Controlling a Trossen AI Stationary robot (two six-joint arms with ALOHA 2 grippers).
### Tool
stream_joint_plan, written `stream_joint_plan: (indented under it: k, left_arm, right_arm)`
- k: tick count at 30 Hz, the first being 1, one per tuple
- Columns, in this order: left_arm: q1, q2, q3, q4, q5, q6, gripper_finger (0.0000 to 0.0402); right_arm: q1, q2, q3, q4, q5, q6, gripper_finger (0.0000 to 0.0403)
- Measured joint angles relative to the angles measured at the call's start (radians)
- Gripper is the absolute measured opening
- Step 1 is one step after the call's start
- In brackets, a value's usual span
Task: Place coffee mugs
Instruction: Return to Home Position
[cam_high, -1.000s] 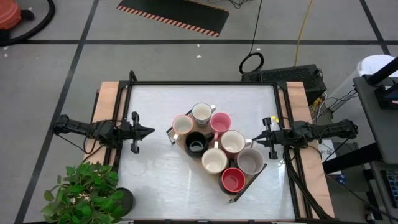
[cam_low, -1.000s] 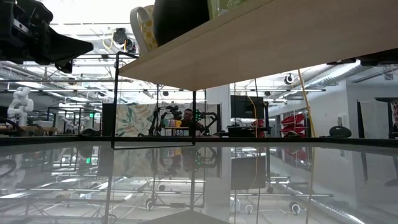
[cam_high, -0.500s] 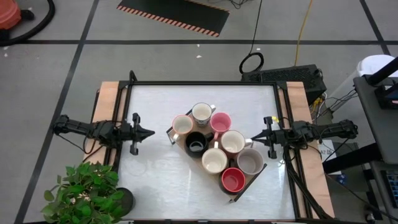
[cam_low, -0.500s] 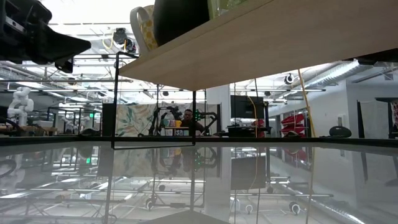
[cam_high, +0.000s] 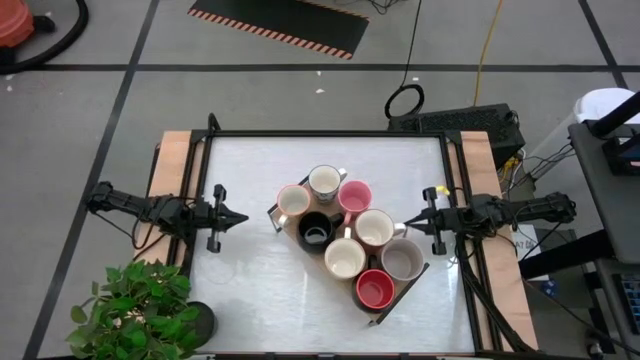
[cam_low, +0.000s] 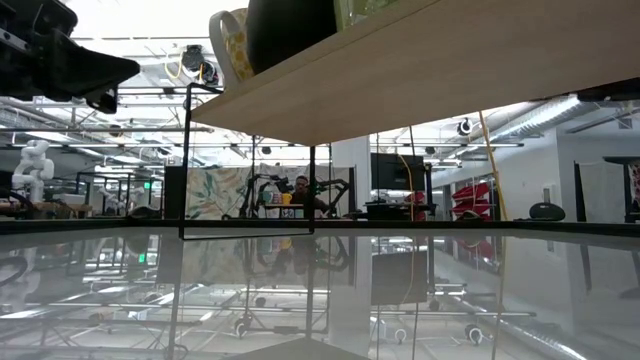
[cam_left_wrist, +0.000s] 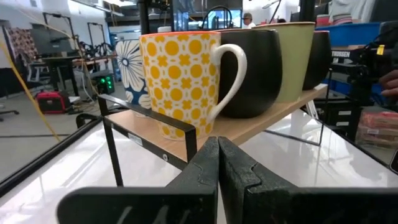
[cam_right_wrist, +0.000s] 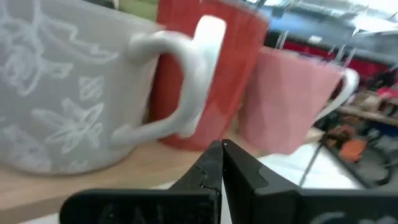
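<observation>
Right gripper (cam_high: 406, 224) (clenched empty, like the left gripper (cam_high: 243, 214)) points at the red white-handled ceramic mug (cam_right_wrist: 65, 102) just ahead; swinging forward could topple it.

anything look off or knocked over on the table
Nothing is spilled or tipped: all eight mugs stand upright, packed together on the wooden shelf. The only oddity is that the shelf sits diagonally to the table edges. The left gripper and right gripper are shut, either side.
</observation>
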Motion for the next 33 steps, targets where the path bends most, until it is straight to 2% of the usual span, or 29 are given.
stream_joint_plan:
  k: [9, 33]
  left_arm:
    - [0.000, 0.000, 0.000, 0.001, -0.003, 0.056, 0.0000]
    - [0.001, -0.004, -0.002, 0.037, 0.000, 0.142, 0.0000]
  right_arm:
    - [0.000, -0.001, -0.001, -0.029, -0.015, 0.134, 0.0000]
    - [0.000, 0.000, -0.003, -0.029, -0.015, 0.136, 0.0000]
